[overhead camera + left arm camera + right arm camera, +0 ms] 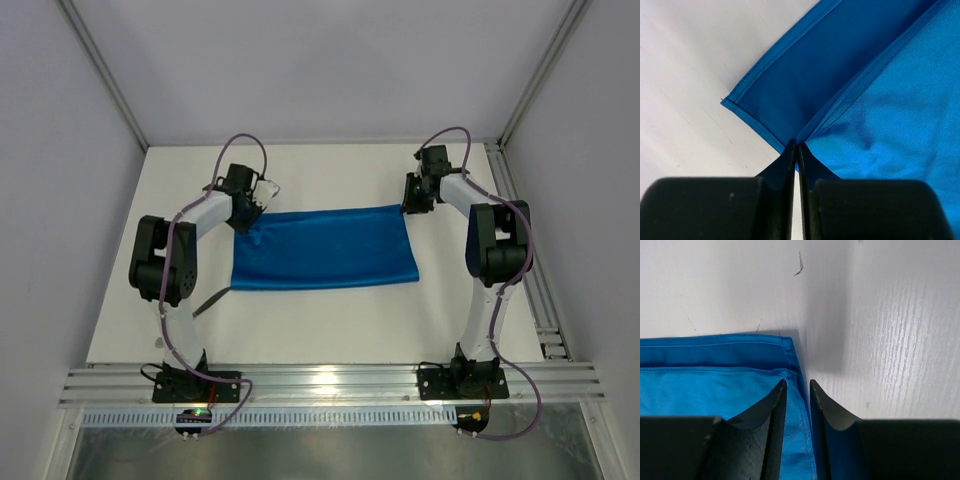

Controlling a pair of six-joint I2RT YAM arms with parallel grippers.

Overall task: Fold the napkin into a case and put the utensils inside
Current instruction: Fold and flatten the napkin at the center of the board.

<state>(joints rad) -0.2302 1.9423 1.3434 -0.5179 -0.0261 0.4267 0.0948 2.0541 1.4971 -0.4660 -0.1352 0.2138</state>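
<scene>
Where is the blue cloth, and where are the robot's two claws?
napkin point(325, 250): top view, middle of the folded cloth.
left gripper point(797, 144): left wrist view, between its fingertips, at the cloth's hem.
right gripper point(797, 381): right wrist view, between its fingertips, at the cloth's corner.

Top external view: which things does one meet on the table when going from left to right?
slim dark utensil → left gripper → napkin → right gripper. The two grippers stand at the far corners of the napkin.

Napkin point(322, 250) mid-table point(330, 330); L tool point(248, 222) at far-L corner, R tool point(410, 205) at far-R.
</scene>
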